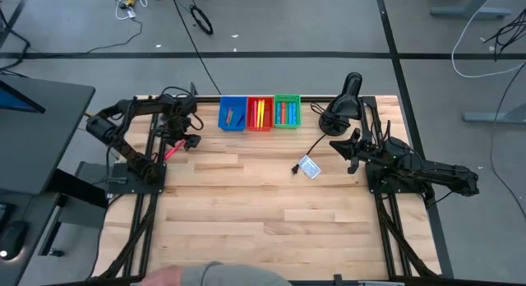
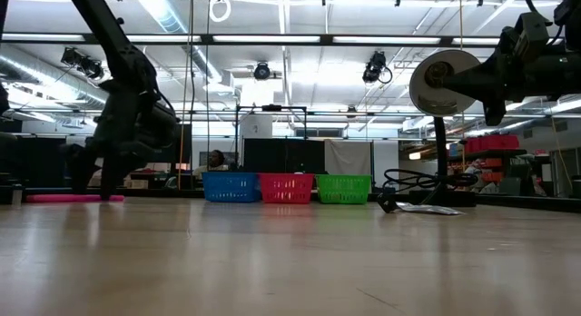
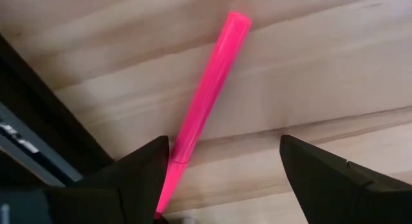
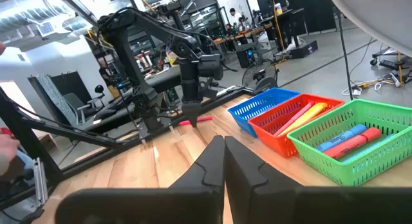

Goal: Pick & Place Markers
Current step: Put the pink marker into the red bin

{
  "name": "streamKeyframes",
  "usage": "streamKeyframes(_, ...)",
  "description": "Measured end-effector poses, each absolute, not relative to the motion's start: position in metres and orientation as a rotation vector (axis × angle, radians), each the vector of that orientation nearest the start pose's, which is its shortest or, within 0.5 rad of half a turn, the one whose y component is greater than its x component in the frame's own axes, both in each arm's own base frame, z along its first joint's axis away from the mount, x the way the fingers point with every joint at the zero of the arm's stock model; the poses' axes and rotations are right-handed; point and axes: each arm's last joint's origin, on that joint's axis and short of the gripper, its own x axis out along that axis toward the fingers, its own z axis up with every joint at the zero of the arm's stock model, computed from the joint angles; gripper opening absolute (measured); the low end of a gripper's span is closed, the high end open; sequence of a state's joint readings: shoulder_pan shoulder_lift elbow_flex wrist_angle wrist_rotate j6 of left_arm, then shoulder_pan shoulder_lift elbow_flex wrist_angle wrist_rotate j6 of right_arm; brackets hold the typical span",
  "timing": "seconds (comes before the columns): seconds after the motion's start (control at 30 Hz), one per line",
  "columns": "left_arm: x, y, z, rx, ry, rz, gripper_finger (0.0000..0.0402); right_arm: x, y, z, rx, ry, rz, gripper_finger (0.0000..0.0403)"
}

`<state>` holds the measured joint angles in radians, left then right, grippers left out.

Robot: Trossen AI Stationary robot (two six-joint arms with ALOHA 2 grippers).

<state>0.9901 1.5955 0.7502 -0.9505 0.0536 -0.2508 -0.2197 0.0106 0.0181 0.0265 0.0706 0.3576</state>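
A pink marker (image 1: 173, 149) lies flat on the wooden table (image 1: 263, 212) near its left edge, toward the far side. My left gripper (image 3: 224, 147) hangs open over it, pointing down. In the left wrist view the marker (image 3: 206, 102) runs out from beside one finger, most of it off to one side of the gap. Other markers lie in the blue (image 1: 233, 113), red (image 1: 260, 113) and green (image 1: 287, 112) bins at the far edge. My right gripper (image 4: 224, 143) waits shut at the table's right side, pointing level. My left gripper comes at the pink marker from above, pointing down. One end of the marker (image 3: 168, 185) disappears beside one finger (image 3: 138, 176), and I cannot tell whether they touch. The marker lies flat on the table.
A small white-and-blue card with a black cable (image 1: 309, 167) lies right of the table's centre. A black stand with a round head (image 1: 345, 101) rises at the far right. Dark frame rails (image 1: 152, 187) run along the left edge. A person (image 1: 193, 276) shows at the near edge.
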Motion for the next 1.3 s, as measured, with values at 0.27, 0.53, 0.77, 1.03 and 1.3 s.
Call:
streamKeyframes(0.27,0.123,0.179,0.124,-1.110,1.521,0.855,0.0300,0.094,-0.023,0.171,0.353,-0.085,-0.281,0.0011)
streamKeyframes(0.53,0.135,0.172,0.123,-1.049,1.538,0.823,0.0267,0.094,-0.023,0.171,0.353,-0.085,-0.281,0.0011)
streamKeyframes(0.77,0.139,0.169,0.123,-1.038,1.538,0.810,0.0198,0.094,-0.023,0.171,0.353,-0.086,-0.281,0.0011)
streamKeyframes(1.03,0.146,0.164,0.122,-1.040,1.536,0.809,0.0132,0.094,-0.023,0.171,0.353,-0.086,-0.281,0.0011)
streamKeyframes(1.3,0.170,0.148,0.126,-0.932,1.567,0.719,0.0100,0.094,-0.023,0.171,0.353,-0.085,-0.281,0.0011)
